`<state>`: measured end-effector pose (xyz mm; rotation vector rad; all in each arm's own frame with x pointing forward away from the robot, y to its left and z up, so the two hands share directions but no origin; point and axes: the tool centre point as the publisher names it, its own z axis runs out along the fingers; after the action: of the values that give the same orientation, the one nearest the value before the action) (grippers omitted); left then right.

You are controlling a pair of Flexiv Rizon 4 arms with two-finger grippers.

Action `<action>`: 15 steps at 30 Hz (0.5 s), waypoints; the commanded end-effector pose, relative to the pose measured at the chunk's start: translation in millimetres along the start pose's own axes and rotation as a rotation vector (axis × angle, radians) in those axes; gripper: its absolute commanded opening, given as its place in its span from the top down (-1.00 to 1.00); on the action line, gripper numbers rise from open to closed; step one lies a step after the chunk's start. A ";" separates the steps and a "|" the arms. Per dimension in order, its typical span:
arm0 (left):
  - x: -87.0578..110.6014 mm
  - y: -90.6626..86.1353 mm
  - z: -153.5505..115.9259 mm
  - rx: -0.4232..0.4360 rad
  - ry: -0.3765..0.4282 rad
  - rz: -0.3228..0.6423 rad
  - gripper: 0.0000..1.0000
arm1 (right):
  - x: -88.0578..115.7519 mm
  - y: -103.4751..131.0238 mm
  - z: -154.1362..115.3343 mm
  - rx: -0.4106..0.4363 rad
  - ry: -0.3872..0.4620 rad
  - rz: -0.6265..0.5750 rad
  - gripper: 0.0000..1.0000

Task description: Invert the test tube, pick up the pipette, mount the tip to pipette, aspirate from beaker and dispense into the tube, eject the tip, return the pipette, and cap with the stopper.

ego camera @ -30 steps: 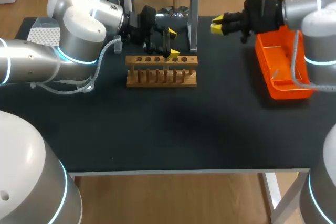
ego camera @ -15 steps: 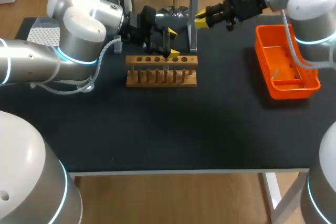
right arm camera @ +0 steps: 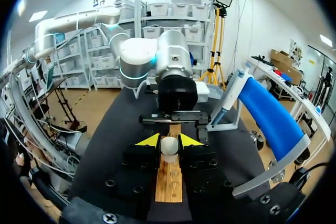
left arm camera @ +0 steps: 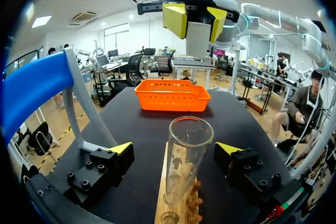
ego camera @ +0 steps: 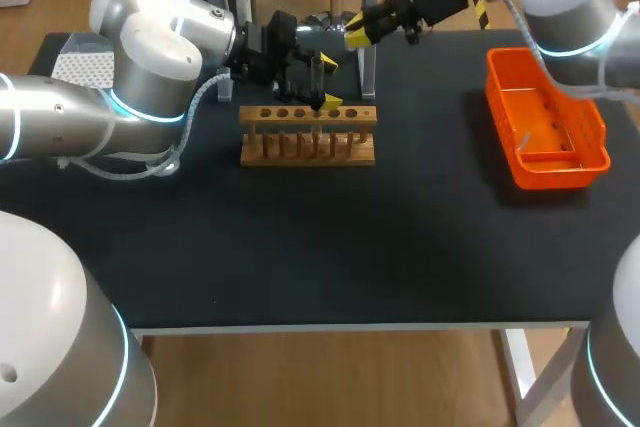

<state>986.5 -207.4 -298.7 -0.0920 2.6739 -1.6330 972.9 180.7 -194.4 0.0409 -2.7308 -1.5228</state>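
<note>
**Head view:** fixed above and behind, looking down over the whole table (ego camera: 330, 247).
**Left wrist view:** close in, with the rack (left arm camera: 176, 182) under the jaws of the left gripper (left arm camera: 175, 147) and the right gripper (left arm camera: 195, 19) ahead, facing it.
**Right wrist view:** looks the opposite way, with the same rack ahead of its own jaws.
All three views share the rack.

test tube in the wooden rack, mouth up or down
Mouth up: the clear glass test tube stands upright in the light wooden rack, open rim at top.
</note>
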 end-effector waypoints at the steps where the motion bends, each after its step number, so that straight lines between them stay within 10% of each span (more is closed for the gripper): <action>1: -1.6 0.1 0.3 -0.001 0.004 0.000 -1.00 | -6.6 3.6 9.2 0.001 0.068 0.000 1.00; 15: -1.6 0.1 0.3 -0.001 0.004 0.000 -1.00 | -3.2 7.0 33.2 0.002 0.082 -0.019 1.00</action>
<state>986.5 -207.4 -298.7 -0.0919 2.6740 -1.6328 972.6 209.2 -204.4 0.1219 -2.6796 -1.4941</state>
